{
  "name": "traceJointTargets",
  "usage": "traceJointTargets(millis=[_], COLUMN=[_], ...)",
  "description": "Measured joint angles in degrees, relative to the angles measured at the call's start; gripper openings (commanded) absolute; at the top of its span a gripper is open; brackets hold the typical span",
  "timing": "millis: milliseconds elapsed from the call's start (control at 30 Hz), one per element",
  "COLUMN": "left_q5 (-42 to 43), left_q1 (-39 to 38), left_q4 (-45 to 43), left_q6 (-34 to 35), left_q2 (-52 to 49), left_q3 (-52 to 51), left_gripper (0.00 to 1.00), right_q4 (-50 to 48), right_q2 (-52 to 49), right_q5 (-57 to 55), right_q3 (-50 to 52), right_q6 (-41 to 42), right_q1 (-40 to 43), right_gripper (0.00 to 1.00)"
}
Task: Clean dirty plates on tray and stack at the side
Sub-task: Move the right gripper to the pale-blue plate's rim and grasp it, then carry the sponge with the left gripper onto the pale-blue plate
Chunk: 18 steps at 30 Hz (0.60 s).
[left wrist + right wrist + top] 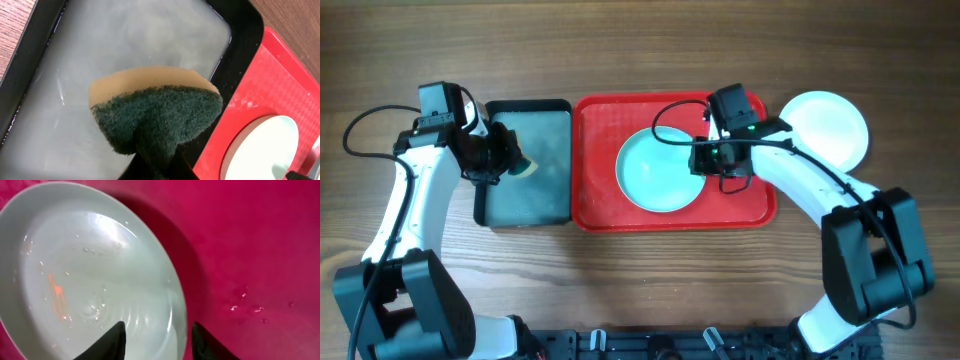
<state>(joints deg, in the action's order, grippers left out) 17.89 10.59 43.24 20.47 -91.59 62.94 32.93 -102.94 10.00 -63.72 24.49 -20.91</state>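
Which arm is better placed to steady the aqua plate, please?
Right: its jaws straddle the rim of the aqua plate on the red tray, while the left holds a sponge over the black tray.

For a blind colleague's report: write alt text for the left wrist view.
A green-and-tan sponge, gripped at its lower edge by the left hand, hangs over a black tray of cloudy liquid. At lower right, the red tray holds a pale plate.

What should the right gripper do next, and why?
Probably close on the rim of the pale aqua round plastic plate: the right gripper straddles it, open, on the red rectangular plastic tray, while the left gripper holds the green-and-tan sponge ready.
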Motion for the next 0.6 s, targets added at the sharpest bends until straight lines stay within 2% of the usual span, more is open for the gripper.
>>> traceJointTargets(millis=[100, 200, 400, 533, 600], left_q5=[0.00, 0.00, 0.00, 0.00, -0.02], left_q1=[0.00, 0.00, 0.00, 0.00, 0.00], left_q4=[0.00, 0.00, 0.00, 0.13, 0.35], left_q6=[0.00, 0.00, 0.00, 0.00, 0.00], left_q2=[0.00, 0.00, 0.00, 0.00, 0.00], left_q3=[0.00, 0.00, 0.00, 0.00, 0.00], left_gripper=[0.06, 0.06, 0.06, 0.06, 0.06], right_q4=[-3.04, -5.66, -6.97, -11.82, -13.90], right_q2=[0.00, 0.00, 0.00, 0.07, 0.07], right_q5=[-3.89, -5.60, -6.25, -6.43, -6.47], right_q3=[0.17, 0.22, 0.37, 4.04, 6.99], right_q6=[-1.68, -6.29, -8.35, -8.39, -8.59], right_q1=[-0.33, -0.33, -0.33, -0.33, -0.33], right_gripper=[0.44, 0.33, 0.31, 0.27, 0.12])
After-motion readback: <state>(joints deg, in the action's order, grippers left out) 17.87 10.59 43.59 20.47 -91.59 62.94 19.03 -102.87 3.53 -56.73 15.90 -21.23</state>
